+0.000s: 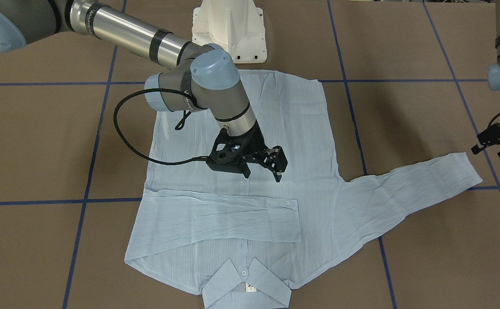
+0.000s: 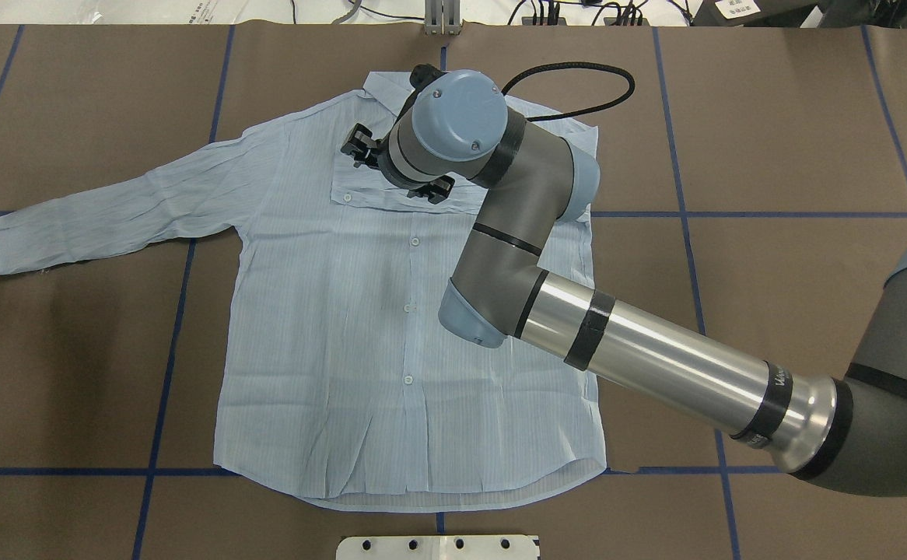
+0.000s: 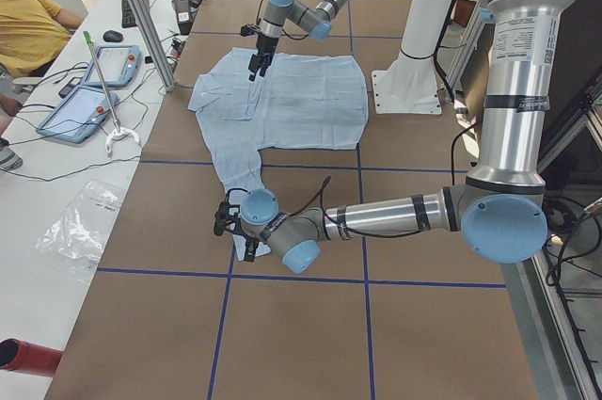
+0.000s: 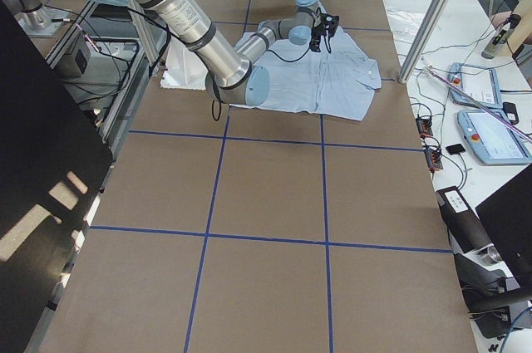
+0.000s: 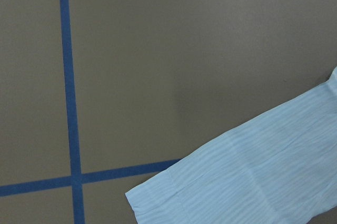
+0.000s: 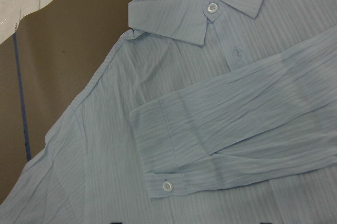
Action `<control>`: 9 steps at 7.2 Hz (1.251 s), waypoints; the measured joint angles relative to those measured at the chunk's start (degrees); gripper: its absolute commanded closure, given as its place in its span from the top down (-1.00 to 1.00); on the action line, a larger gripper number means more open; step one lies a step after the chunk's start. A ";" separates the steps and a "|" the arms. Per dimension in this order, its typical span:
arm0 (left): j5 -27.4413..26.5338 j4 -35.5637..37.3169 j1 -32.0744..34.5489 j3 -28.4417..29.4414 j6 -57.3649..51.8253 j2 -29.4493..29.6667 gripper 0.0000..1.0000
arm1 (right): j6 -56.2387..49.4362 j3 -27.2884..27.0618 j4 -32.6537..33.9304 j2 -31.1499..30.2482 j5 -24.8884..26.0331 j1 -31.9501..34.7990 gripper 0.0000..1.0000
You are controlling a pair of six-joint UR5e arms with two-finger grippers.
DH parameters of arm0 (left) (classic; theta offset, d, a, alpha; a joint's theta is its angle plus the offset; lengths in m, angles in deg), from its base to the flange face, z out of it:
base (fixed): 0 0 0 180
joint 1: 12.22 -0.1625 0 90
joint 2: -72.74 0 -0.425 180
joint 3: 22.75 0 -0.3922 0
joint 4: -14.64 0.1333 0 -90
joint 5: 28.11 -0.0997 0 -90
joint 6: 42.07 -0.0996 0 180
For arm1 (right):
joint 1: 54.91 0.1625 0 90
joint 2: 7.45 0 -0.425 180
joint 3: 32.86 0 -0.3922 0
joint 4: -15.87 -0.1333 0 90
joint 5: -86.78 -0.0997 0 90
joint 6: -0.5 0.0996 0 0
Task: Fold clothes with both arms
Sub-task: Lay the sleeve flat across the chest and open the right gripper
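One sleeve out of two is folded, so I judge the work to be at an early stage. On the brown counter [image 1: 404, 266] the pale blue striped shirt [image 2: 344, 350] lies flat, front side up and buttoned, with its collar [image 1: 245, 285] on the side far from the robot. The right arm [image 2: 656, 358] reaches over the body of the shirt. The left arm [image 3: 395, 216] is out at the side, by the other sleeve.

The folded sleeve [image 1: 215, 219] lies across the chest, near the collar, with its cuff button visible. The spread sleeve [image 1: 404, 189] is not yet folded and lies stretched out on the counter toward the robot's left.

The right tool [image 1: 262, 176] hangs above the chest, just beside the folded sleeve, with the jaws apart and nothing between them. The left tool [image 1: 496, 143] is near the cuff [image 5: 174, 197] of the spread sleeve; its jaws are apart.

In my opinion, what is left is to bring this second sleeve over the chest and then fold the body.
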 measured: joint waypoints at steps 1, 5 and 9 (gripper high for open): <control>-0.05 -1.37 -1.69 0.35 2.52 0.06 0.77 | -0.06 -0.38 0.00 -0.67 0.00 0.00 0.81; -0.05 -2.98 -3.32 1.85 4.03 0.22 0.97 | -0.06 -1.94 0.11 -1.94 0.02 0.00 0.80; -0.15 -3.02 -3.44 4.83 4.25 -0.03 0.65 | -1.04 -12.79 3.00 -9.98 -4.94 2.71 0.80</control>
